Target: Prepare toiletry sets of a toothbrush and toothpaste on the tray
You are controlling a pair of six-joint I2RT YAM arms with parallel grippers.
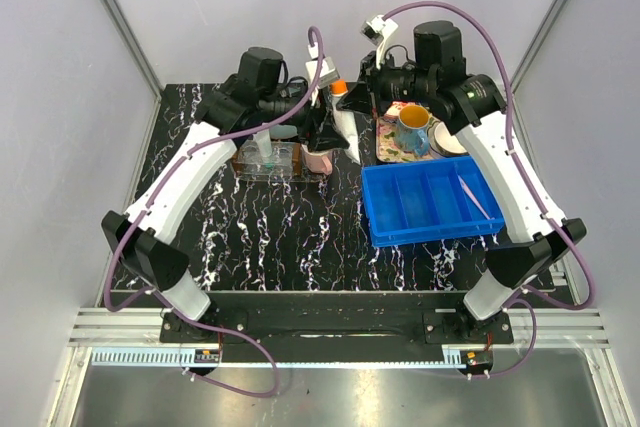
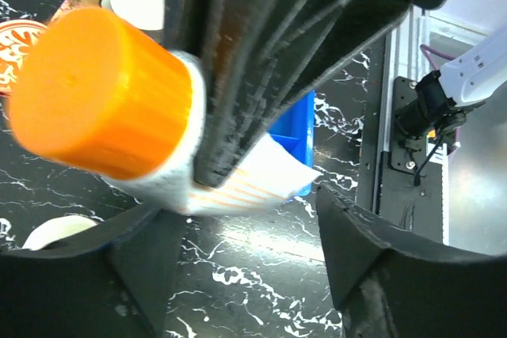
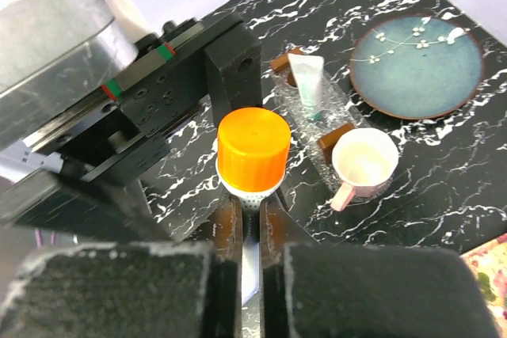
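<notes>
Noted right hand [image 3: 252,223] clamped on orange-capped toothpaste [image 3: 252,146], above bench [image 3: 412,176]. Noted left hand [image 2: 242,227] spread wide, fingers [image 2: 372,267] flanking same tube. Found teal-marked tube [image 3: 307,85] standing in tray [image 3: 326,120].

Glossy marbled table [image 1: 280,237], blue plastic bin [image 1: 436,236], matt orange cap [image 3: 252,146] on toothpaste [image 1: 349,132].

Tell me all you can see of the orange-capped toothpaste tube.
The toothpaste tube is small and white, seemingly soft plastic, with a wide orange cap and faint orange stripes toward its flat tail. It is held off the table. The right gripper's jaws are shut on its body just below the cap; the left gripper's jaws stand open on either side of its tail.
</notes>
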